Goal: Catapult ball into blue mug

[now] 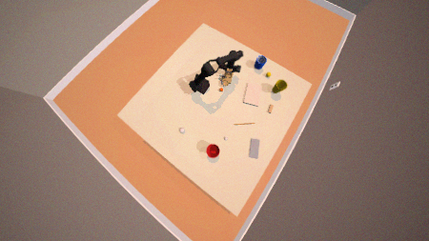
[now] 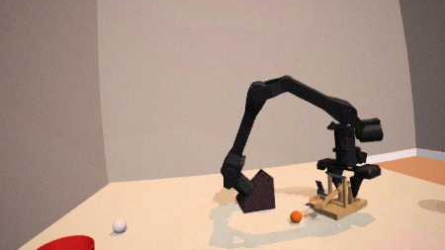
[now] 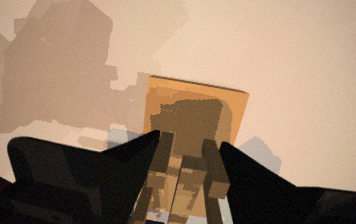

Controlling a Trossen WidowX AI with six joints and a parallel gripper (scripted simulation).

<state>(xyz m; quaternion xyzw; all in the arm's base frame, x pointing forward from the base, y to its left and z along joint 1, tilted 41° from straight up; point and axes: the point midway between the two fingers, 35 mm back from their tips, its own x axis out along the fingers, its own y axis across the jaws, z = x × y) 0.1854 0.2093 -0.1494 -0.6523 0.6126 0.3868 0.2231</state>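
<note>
The wooden catapult (image 1: 229, 79) (image 2: 339, 212) (image 3: 239, 106) stands on the table beside the arm's base. My gripper (image 2: 347, 192) (image 3: 190, 141) points down, with one finger on each side of the catapult's wooden uprights, and is shut on them. The catapult's base rests on the table. The orange ball (image 1: 220, 90) (image 2: 296, 216) lies on the table just beside the catapult's arm end, outside the cup. The blue mug (image 1: 259, 62) stands upright near the table's edge, beyond the catapult; it is not in the other two views.
An olive cup (image 1: 279, 86), a yellow ball (image 1: 268, 74), a pink panel (image 1: 253, 94) and a small orange block (image 1: 270, 109) lie beyond the catapult. A thin stick (image 1: 244, 124), grey block (image 1: 254, 149), red cup (image 1: 213, 150) and white ball (image 1: 181, 130) (image 2: 119, 225) are farther off.
</note>
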